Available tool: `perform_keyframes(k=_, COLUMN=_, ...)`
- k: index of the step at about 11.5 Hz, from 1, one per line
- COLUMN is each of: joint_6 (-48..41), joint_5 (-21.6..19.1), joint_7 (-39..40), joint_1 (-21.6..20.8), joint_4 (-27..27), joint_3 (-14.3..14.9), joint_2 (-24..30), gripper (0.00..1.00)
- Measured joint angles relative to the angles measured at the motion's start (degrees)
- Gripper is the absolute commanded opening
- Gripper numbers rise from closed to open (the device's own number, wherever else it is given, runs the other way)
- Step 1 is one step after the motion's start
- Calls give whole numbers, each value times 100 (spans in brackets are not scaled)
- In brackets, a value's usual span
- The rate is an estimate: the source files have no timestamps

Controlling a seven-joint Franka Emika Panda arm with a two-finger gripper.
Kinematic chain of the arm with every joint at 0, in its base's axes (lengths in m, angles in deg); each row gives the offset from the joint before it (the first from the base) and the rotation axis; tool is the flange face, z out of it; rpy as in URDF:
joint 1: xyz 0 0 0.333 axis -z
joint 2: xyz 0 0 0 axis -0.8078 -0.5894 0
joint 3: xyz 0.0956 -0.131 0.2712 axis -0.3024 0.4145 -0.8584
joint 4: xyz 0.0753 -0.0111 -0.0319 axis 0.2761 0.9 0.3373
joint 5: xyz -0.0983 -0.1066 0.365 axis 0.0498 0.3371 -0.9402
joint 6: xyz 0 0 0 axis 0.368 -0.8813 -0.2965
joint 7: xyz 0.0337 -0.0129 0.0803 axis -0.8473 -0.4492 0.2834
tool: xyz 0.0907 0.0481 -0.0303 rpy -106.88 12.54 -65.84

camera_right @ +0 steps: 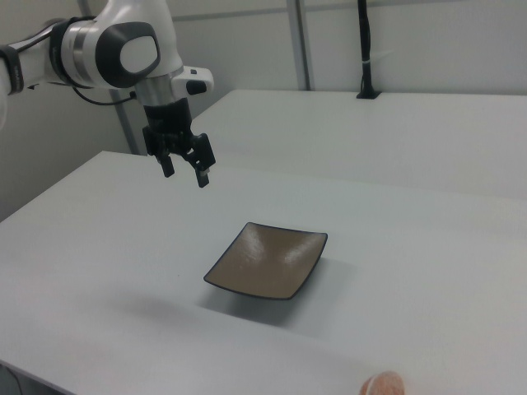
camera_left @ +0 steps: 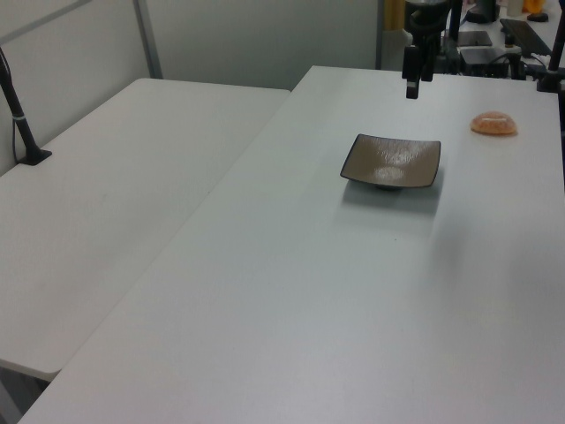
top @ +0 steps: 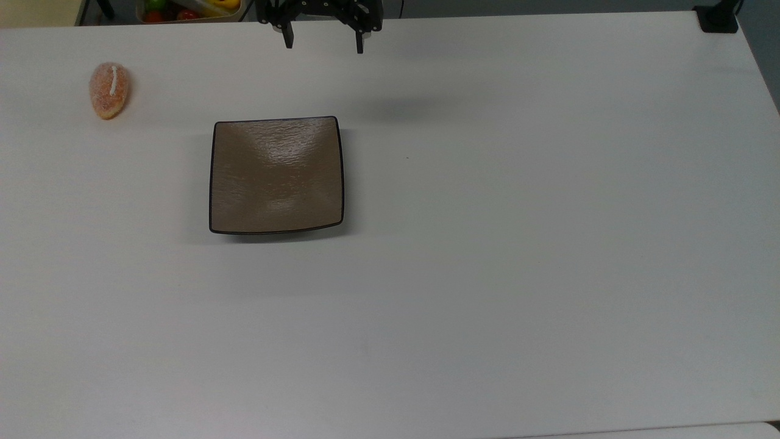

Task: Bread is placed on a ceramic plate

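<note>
Spanning the grey-walled room, white table (top: pixel 487 274), adjoining table (camera_left: pixel 115 194).

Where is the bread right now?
The bread lies on the table near the top view's upper left corner, apart from the plate, up and to its left.

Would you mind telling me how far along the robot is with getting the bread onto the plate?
Nothing is done yet: the small oval orange-tan bun lies on the white table, apart from the empty square glossy brown plate. Nothing is in hand: the black two-finger gripper hangs open above the table, beyond the plate in the right view. Reaching, grasping, carrying and placing the bun all remain.
</note>
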Motion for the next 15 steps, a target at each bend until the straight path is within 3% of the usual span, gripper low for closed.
perform_keyframes(k=9, joint_6=0, joint_5=31, joint_7=0, joint_1=9, joint_4=3, joint_3=27, joint_2=-16, gripper=100)
perform_keyframes(k=12, joint_6=1, joint_5=362, joint_7=161, joint_1=87, joint_4=-7, joint_3=361, joint_2=5, gripper=100)
perform_keyframes(k=15, joint_6=1, joint_5=970, joint_7=345, joint_1=165, joint_4=52, joint_3=762, joint_2=11, gripper=100)
